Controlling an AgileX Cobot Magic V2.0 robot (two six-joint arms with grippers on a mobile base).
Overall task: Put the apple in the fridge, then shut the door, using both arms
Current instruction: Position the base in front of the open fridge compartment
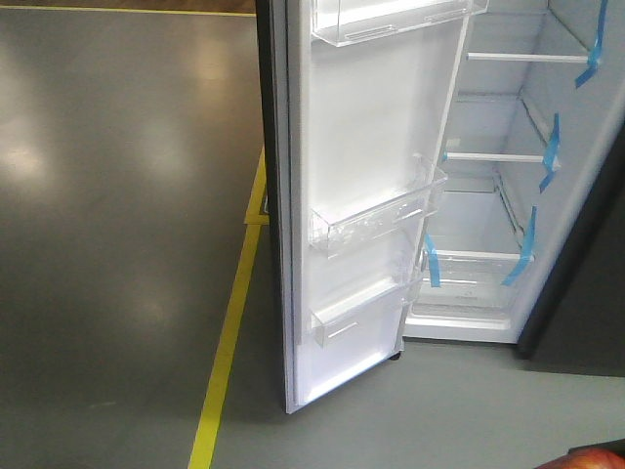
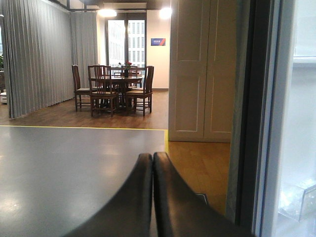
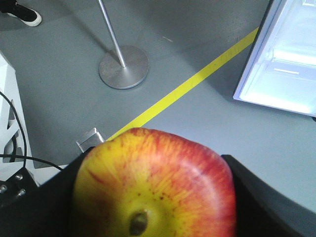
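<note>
While the front view shows the fridge (image 1: 488, 117) with its door (image 1: 371, 127) wide open, only the right wrist view shows the right gripper (image 3: 153, 212) clamped on the apple (image 3: 158, 173); the left gripper (image 2: 152, 157) has jaws together.

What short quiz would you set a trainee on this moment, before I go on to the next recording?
1. True or false: the door of the fridge stands open.
2. Where is the apple? A: on a fridge shelf. B: between the jaws of the right gripper. C: on the floor.
3. Fill the gap: the jaws of the left gripper are ___, with nothing between them.
Key: 1 true. 2 B. 3 shut.
</note>
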